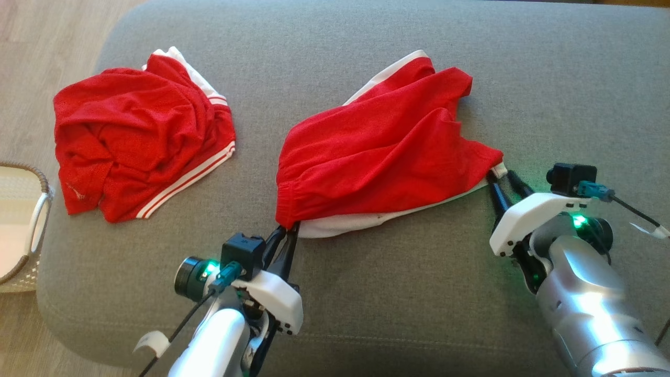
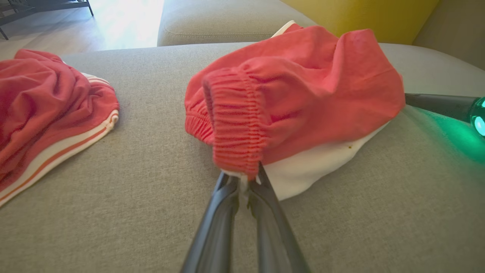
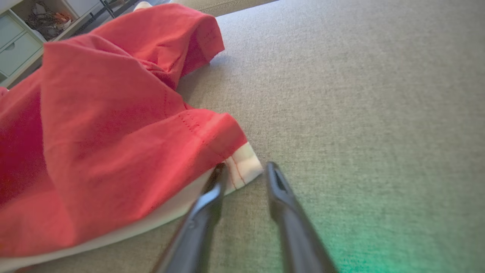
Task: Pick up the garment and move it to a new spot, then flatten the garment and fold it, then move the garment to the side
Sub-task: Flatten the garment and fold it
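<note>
place: home, living room | seat: grey fabric sofa (image 1: 419,303) | floor: pale wood boards (image 1: 42,42) | beside sofa: woven basket (image 1: 46,184) on floor | background: drawer unit (image 3: 17,45) with clutter, yellow wall (image 2: 360,15)

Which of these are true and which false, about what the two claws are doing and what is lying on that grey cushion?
1. The left gripper is shut on the waistband of the red shorts. True.
2. The right gripper is clamped tight on the shorts. False: its fingers stand apart at the white-edged corner.
3. A second red garment lies crumpled on the cushion. True.
4. The basket sits on the cushion. False: it stands beside it.
</note>
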{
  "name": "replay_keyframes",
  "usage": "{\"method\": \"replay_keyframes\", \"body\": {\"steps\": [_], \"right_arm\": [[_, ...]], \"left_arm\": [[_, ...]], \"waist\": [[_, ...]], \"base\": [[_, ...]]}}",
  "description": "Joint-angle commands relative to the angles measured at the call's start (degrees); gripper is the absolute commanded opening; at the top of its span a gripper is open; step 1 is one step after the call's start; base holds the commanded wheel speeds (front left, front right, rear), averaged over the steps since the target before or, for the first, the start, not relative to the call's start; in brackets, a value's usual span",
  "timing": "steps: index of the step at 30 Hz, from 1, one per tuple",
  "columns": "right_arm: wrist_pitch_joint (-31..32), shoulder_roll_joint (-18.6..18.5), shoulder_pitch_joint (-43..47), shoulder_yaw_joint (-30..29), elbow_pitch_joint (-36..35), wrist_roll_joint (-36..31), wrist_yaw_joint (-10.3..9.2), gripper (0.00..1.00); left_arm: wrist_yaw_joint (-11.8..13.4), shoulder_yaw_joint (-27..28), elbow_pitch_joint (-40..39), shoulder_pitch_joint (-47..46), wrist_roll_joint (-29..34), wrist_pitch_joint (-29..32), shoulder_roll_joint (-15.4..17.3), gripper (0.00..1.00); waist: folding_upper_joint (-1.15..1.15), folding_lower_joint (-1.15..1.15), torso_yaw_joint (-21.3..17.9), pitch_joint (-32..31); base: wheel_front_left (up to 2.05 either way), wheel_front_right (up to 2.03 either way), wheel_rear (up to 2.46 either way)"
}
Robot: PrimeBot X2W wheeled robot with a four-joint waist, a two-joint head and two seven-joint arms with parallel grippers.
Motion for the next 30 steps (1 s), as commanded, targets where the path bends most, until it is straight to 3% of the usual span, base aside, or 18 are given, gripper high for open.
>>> {"method": "replay_keyframes", "body": {"steps": [1,10,18,24,30], "right_arm": [[-0.5,0.5,-1.1,1.5,-0.4,-0.8,-0.02,0.00],[-0.5,0.5,0.9,1.8,-6.5,-2.3,-0.02,0.00],[-0.5,0.5,4.5,3.7,-16.5,1.3,-0.02,0.00],[-0.5,0.5,7.2,5.2,-26.3,5.6,-0.02,0.00],[-0.5,0.5,10.5,3.6,-36.1,7.6,-0.02,0.00]], "left_arm": [[0.5,1.5,-1.8,-2.4,-0.4,-0.7,0.5,0.00],[0.2,2.5,-1.9,-2.2,-0.3,-0.7,0.7,0.00],[-1.2,4.3,-4.5,-1.8,-1.3,-0.4,2.9,0.00],[-3.4,6.3,-10.8,-2.8,-5.8,5.4,4.7,0.00],[-4.2,9.6,-19.2,-3.0,-13.7,13.4,4.4,0.00]], "waist": [[0.00,0.00,-0.1,0.0],[0.00,0.00,-1.5,-2.5],[0.00,0.00,-4.1,-8.4],[0.00,0.00,-6.6,-12.6],[0.00,0.00,-8.1,-14.8]], "base": [[0.00,0.00,0.00],[0.00,0.00,0.00],[0.00,0.00,0.00],[0.00,0.00,0.00],[0.00,0.00,0.00]]}}
